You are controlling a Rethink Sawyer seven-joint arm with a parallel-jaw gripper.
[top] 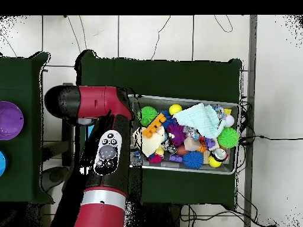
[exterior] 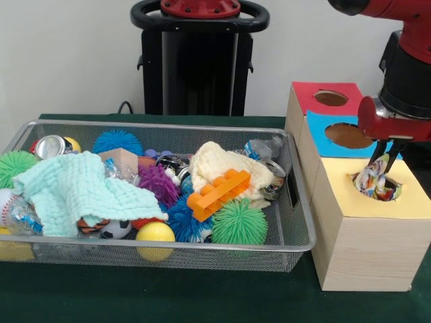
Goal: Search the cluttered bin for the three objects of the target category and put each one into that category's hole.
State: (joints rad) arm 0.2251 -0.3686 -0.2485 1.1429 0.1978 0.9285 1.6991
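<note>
Crinkled, many-coloured wrapper (exterior: 374,180) sits in the yellow-topped box's hole (exterior: 377,187), pinched by the claw (exterior: 385,163), beside the cluttered wire bin (exterior: 296,202).

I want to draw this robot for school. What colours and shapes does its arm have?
The arm is made of fat round tubes, shiny red with black parts between them. From above, one black section has a grey patch with small round buttons. At the end, a red rounded piece sits under a black wrist, and the gripper has thin dark fingers.
</note>
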